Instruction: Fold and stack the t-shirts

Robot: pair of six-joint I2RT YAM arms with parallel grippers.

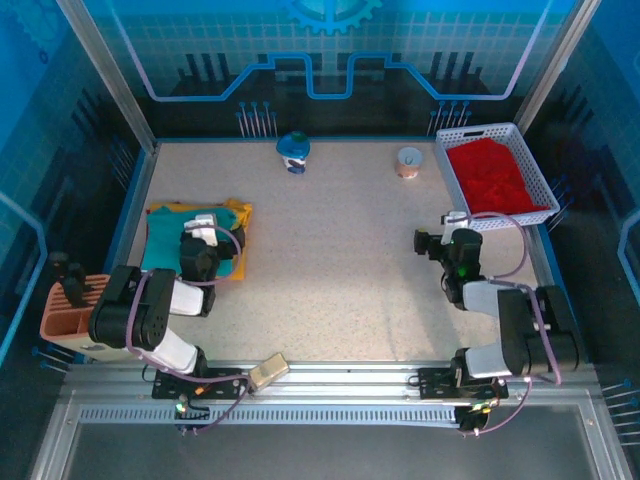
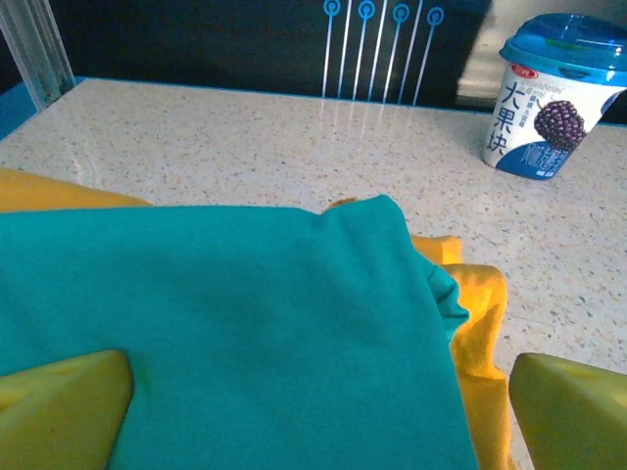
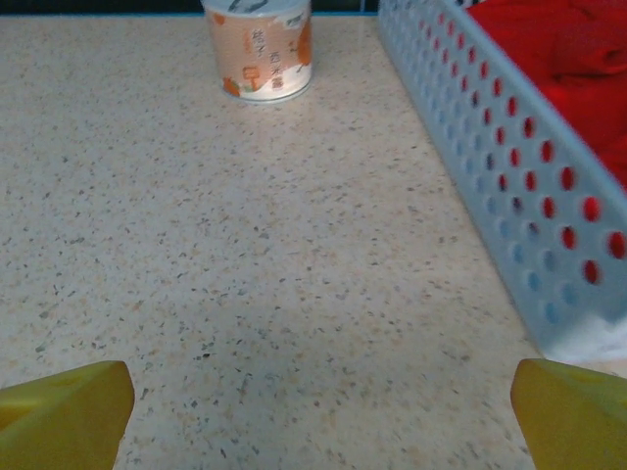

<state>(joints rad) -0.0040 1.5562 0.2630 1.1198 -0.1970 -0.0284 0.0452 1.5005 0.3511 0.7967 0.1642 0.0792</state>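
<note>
**Holdings on my bench, largest first**

1. Speckled table (image 1: 330, 260). It carries all the items below except my grippers.
2. White perforated basket (image 1: 447, 160), at the far right corner of the table.
3. Red t-shirt (image 1: 492, 175). It lies crumpled inside the basket and is not folded.
4. Yellow t-shirt (image 2: 475, 323), flat at the left side of the table. It is the bottom layer of the stack, and its edges show past the shirt above it.
5. Teal t-shirt (image 2: 245, 323), lying folded on top of the yellow one.
6. My left gripper (image 2: 313, 411), over the right side of the stack. The fingers stand wide apart and hold nothing. One finger is over the teal cloth and the other is past the yellow edge. I cannot tell whether either touches the fabric.
7. My right gripper (image 3: 318, 416), low over bare table, just beside the basket's near left corner. Its fingers are spread wide and hold nothing.
8. Blue-lidded yogurt cup (image 2: 549, 93), upright at the far middle of the table.
9. Orange-printed cup (image 3: 260, 49), upright and near the basket's far left corner.
</note>
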